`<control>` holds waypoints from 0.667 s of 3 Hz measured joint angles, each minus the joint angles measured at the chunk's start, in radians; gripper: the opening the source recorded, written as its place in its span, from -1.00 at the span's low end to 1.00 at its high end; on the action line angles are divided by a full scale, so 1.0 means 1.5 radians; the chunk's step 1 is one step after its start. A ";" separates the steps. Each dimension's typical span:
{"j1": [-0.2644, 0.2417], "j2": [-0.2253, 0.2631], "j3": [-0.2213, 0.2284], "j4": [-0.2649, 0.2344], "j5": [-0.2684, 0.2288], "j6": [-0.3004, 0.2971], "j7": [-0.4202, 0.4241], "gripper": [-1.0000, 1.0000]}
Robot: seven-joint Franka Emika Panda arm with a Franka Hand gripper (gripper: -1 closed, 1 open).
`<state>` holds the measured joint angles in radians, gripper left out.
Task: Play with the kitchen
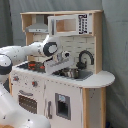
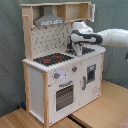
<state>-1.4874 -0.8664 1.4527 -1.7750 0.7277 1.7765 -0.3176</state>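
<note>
Hand [image 2: 77, 48] of the single arm hangs low over the worktop of the kitchen [image 2: 60, 85], between the black-red hob [image 2: 52, 58] and the sink [image 1: 74, 74], pointing down. Its fingers are closing or closed, but whether they hold anything, I cannot tell from either view.

The kitchen stands upright on a wooden table [image 2: 100, 112] in the second exterior view, its long axis vertical, with the oven door [image 2: 64, 94] below the hob and the grey hood [image 2: 50, 20] above it.

What the next move turns on, as I judge it: the hand is near the middle of the worktop, so the hob lies just to the second exterior view's left of it and the sink and black tap [image 1: 84, 57] just beyond on the other side, all below or beside the hand.

In the first exterior view the tap and sink basin show clearly to the first exterior view's right of the hand; in the second exterior view the arm hides them, though the hob rings show plainly there.
</note>
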 joint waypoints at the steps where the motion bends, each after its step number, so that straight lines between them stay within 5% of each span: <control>1: 0.005 -0.001 -0.046 0.024 -0.003 -0.042 0.004 -1.00; 2: 0.039 -0.005 -0.087 -0.006 -0.013 -0.077 0.014 -1.00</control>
<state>-1.4293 -0.8744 1.3222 -1.7839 0.7079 1.6615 -0.2972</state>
